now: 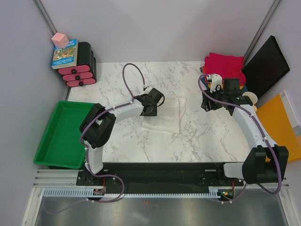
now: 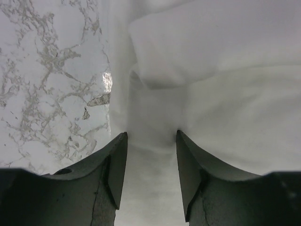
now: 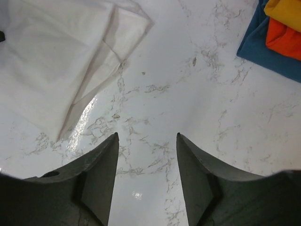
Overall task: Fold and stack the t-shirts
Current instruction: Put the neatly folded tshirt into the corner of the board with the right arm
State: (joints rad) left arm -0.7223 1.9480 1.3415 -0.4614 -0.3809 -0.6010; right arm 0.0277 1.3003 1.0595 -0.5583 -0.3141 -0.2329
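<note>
- The off-white t-shirt was found near the middle of the desk, already folded to a compact rectangle. It was judged ready for stacking or one more fold.
- The left pincer was held low over the shirt's 10 o'clock edge. Its jaws were partly apart, with cloth seen beneath the gap but nothing visibly pinched. The spot was judged to suit a grip on the layered hem.
- The right pincer was held over bare marble at the shirt's 3 o'clock, well apart from it, jaws partly apart and empty.
- The stack was noted at the desk's 1 o'clock corner, with the magenta t-shirt on top in the top view. In the right wrist view, the orange t-shirt was seen lying on the dark blue t-shirt.
- The right arm's place between shirt and stack was judged convenient for the transfer.
</note>
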